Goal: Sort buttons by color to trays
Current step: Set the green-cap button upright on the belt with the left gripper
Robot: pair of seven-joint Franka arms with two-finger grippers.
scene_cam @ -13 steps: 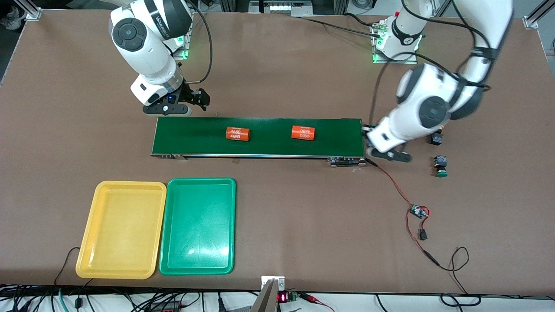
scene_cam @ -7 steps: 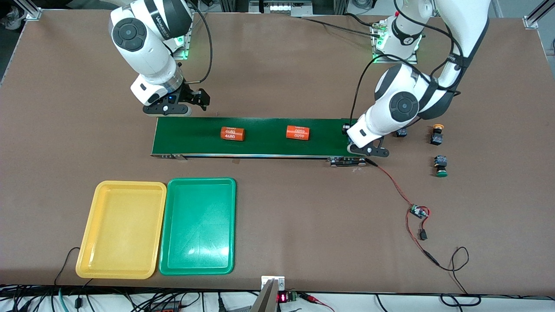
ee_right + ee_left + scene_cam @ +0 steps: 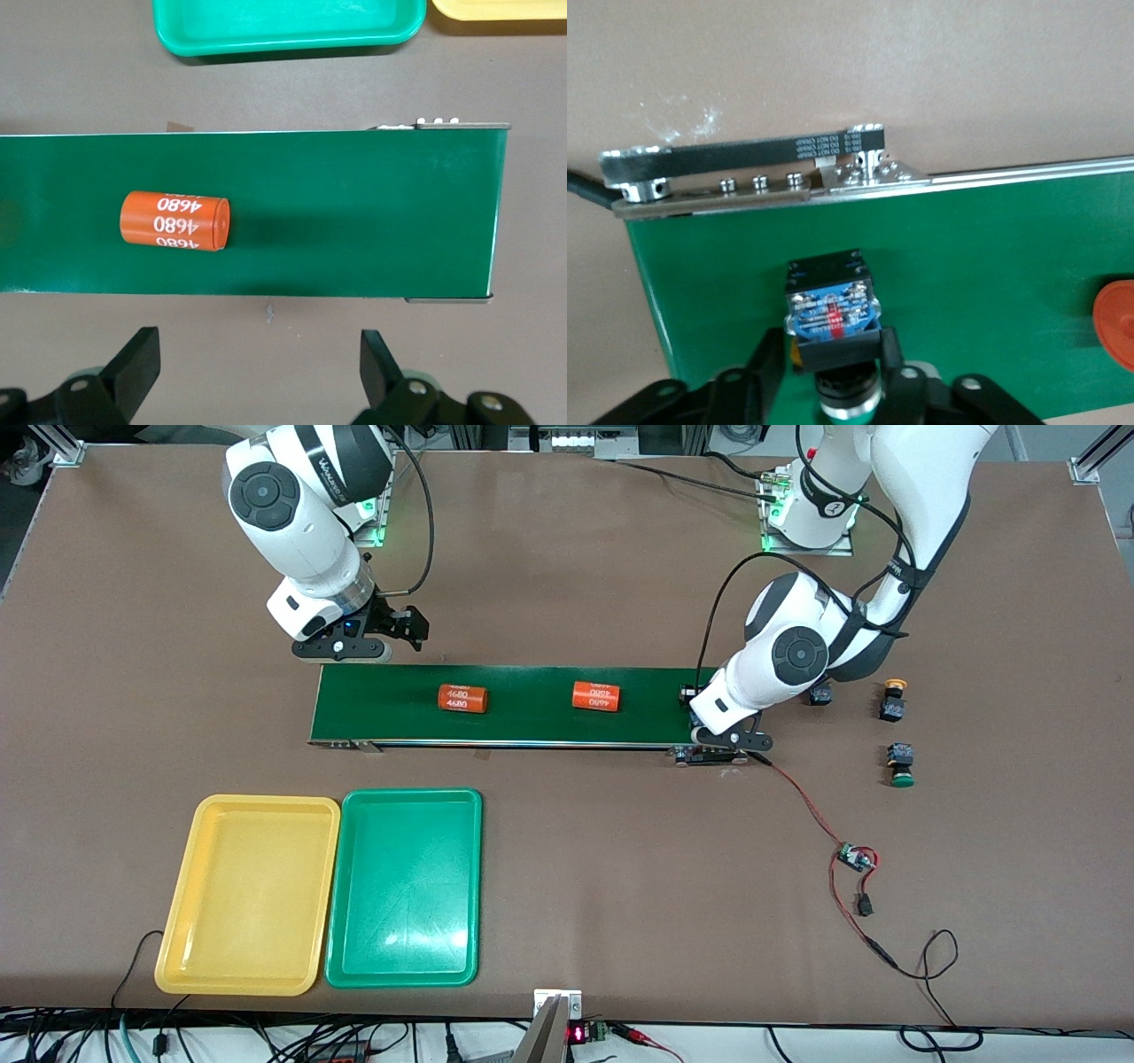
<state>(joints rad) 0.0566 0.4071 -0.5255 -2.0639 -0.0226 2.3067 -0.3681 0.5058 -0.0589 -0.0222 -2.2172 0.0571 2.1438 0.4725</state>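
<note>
left gripper (image 3: pixel 830 359): over the end of the belt at the left arm's end, mid-height in the front view. Its jaws are parted a little and straddle the body of one button, with nothing clamped.
right gripper (image 3: pixel 359 642): upper part of the front view, high over the table just beside the belt's farther edge, at the right arm's end. Its jaws are spread wide and empty, and this arm waits.
brown table top (image 3: pixel 576 558): fills nearly the whole front view.
long dark-green conveyor belt (image 3: pixel 532 722): lies across the middle of the front view.
shallow yellow plastic tray (image 3: pixel 177 903): lower part of the front view, toward the right arm's end. It holds nothing.
shallow green plastic tray (image 3: pixel 403 886): just beside the yellow tray, on the side toward the left arm's end. It holds nothing.
two orange cylinders marked "4680" (image 3: pixel 463 698) (image 3: pixel 595 696): lying on the belt, well apart.
straddled button (image 3: pixel 687 693): black-and-blue block body, on the belt. Its cap is green.
yellow-capped button (image 3: pixel 893 698): on the table, off the belt's end at the left arm's end.
green-capped button (image 3: pixel 901 766): near the yellow-capped one, nearer the front camera.
fourth button (image 3: pixel 819 695): between the belt's end and the yellow-capped button, partly hidden by the left arm.
small circuit board (image 3: pixel 855 858): on red-black wires, lower in the front view than the buttons.
</note>
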